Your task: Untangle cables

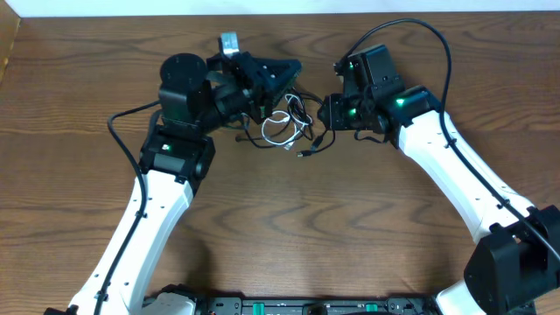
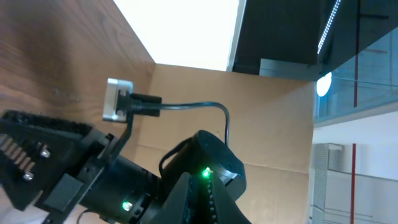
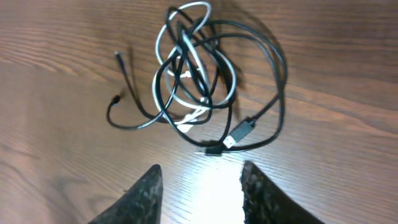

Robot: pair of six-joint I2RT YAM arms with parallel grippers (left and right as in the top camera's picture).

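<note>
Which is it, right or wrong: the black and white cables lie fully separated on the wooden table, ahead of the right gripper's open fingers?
Wrong on one point. The black cable and white cable are not separated. The right wrist view shows them looped through each other in one tangle. They do lie on the wooden table, ahead of the open fingers of the right gripper.

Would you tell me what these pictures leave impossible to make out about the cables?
- Overhead: the left gripper covers the cables' upper end; any grip there is hidden.
- Left wrist: cables outside the frame.
- Right wrist: right gripper cut off by the bottom edge; plugs at the left too small to identify.
</note>
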